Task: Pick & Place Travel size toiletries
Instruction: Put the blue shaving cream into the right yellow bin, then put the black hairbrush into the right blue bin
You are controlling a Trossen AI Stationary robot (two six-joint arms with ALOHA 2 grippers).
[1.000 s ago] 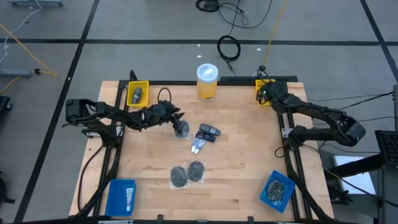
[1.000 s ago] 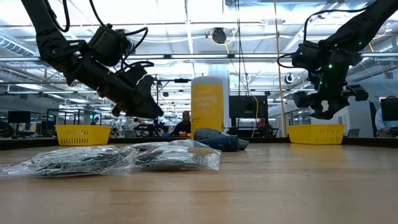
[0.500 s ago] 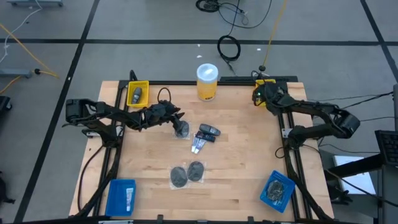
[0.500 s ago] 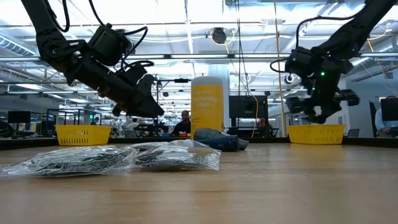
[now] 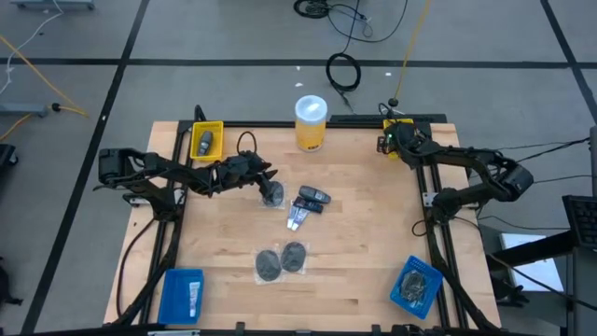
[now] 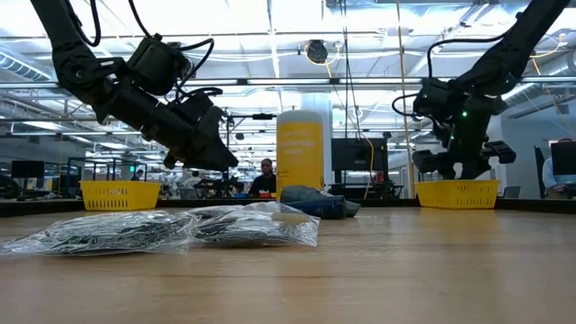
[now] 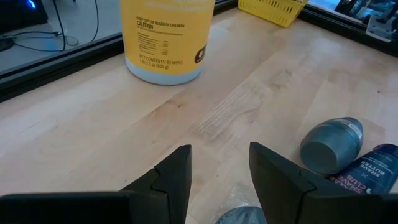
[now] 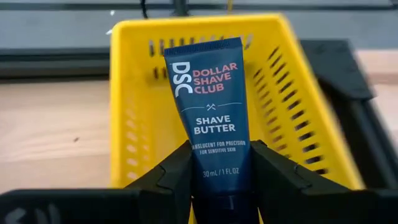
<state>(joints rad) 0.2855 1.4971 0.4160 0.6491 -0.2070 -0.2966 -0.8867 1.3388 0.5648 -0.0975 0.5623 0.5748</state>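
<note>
My right gripper (image 8: 219, 150) is shut on a dark blue "Shave Butter" tube (image 8: 208, 93) and hovers over the yellow basket (image 8: 134, 106) at the table's far right corner (image 5: 395, 126). My left gripper (image 7: 221, 152) is open above mid-table (image 5: 265, 180), just over a bagged grey mesh disc. A grey container (image 7: 331, 144) and another blue tube (image 7: 373, 171) lie on their sides beside it (image 5: 312, 198). Two bagged grey mesh discs (image 5: 281, 259) lie flat nearer the near edge. A slim white tube (image 5: 297, 219) lies just beyond them. My right gripper pinches the blue tube between its two fingers at the lower, printed end (image 8: 214, 163); the cap end is hidden behind the fingers. The fingers lie along the tube. It is lifted clear, its flat crimped end (image 8: 202, 48) pointing away from the gripper over the basket.
A large yellow jar with a white lid (image 5: 311, 121) stands at the far edge. Another yellow basket (image 5: 206, 140) at the far left holds an item. Blue bins sit at the near left (image 5: 182, 294) and near right (image 5: 417, 285) corners. Black frame rails run along both sides.
My right gripper, carrying the tube, has shifted a little toward the table's left and far edge, onto the far right yellow basket, turning and sinking slightly. The left arm has kept still.
</note>
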